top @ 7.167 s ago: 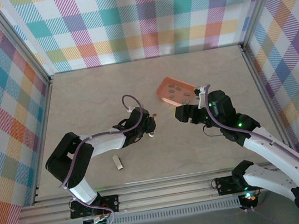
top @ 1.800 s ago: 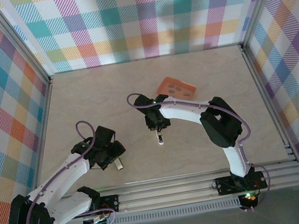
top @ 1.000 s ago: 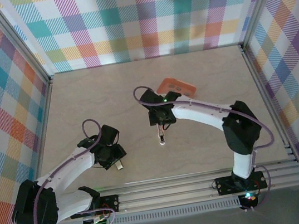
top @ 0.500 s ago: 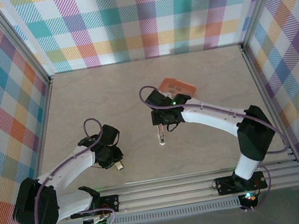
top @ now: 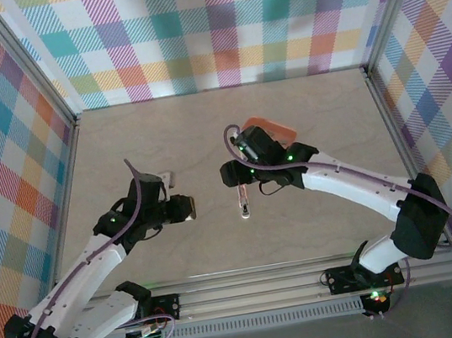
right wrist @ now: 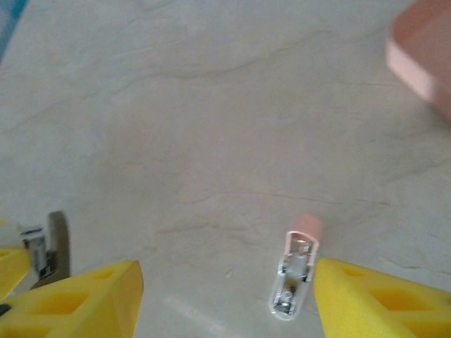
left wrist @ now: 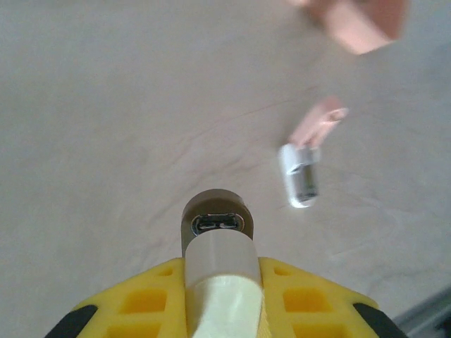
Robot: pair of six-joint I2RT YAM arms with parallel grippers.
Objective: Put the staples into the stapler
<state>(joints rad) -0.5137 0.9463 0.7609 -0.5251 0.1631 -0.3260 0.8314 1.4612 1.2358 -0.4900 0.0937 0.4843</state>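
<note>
The small pink oblong stapler (right wrist: 297, 271), pale and metallic inside, lies flat on the beige surface (top: 137, 140). The right hand (right wrist: 225, 303) hangs high above it, its yellow fingers (right wrist: 77, 299) spread well apart and holding nothing, with the stapler just beside one of them. To the left of the stapler, the left hand (left wrist: 220, 278) is clamped tight on a small grey-white oblong piece (left wrist: 215, 236). Beyond the stapler sits a salmon-orange rectangular tray (top: 275, 129).

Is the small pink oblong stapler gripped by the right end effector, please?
No, the pink stapler lies on the beige table below the right end effector, whose yellow fingers stand wide apart.
</note>
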